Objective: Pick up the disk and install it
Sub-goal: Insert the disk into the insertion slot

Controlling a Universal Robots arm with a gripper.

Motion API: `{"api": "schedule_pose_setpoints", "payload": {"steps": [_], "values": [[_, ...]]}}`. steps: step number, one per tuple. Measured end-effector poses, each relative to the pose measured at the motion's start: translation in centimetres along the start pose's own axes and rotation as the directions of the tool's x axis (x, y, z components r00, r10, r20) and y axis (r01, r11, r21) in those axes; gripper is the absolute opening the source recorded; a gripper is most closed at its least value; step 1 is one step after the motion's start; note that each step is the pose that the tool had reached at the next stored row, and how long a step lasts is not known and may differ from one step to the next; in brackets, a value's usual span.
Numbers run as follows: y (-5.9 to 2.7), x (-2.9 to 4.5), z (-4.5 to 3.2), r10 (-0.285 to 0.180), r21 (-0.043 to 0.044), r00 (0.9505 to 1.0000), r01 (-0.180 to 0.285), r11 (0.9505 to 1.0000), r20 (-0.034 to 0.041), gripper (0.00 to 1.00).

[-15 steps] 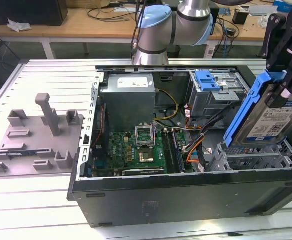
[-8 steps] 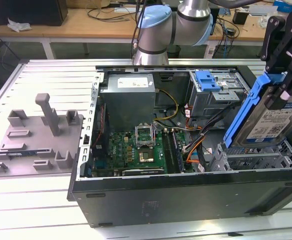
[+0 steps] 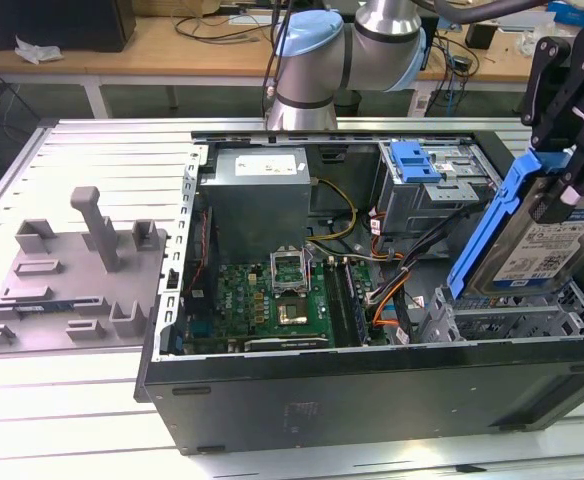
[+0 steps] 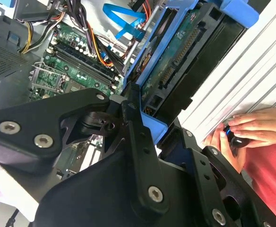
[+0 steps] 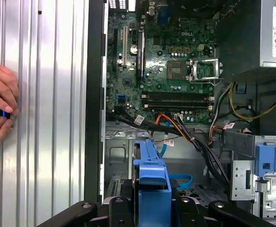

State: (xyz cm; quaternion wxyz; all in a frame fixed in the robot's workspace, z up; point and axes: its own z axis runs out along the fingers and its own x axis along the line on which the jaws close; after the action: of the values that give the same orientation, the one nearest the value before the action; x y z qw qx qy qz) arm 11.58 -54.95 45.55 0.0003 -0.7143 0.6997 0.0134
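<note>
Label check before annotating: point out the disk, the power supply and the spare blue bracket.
disk (image 3: 530,260), exterior view, on its label.
power supply (image 3: 257,205), exterior view, grey side face.
blue bracket (image 3: 415,160), exterior view, top face.

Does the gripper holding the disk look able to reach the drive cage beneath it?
Probably yes: the gripper holds the disk tilted above the drive cage in the open case, and the cables lie beside it, not across.

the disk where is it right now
In the exterior view the disk is on the exterior view's right, held tilted in the gripper, just above the grey drive cage at that end of the open computer case.
</note>
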Motion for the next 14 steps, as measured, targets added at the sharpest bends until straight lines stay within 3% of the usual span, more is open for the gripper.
{"api": "schedule_pose_setpoints", "payload": {"steps": [14], "values": [[-0.09, 0.04, 0.42, 0.000, 0.0000, 1.0000, 0.000, 1.0000, -0.0001, 0.37]]}}
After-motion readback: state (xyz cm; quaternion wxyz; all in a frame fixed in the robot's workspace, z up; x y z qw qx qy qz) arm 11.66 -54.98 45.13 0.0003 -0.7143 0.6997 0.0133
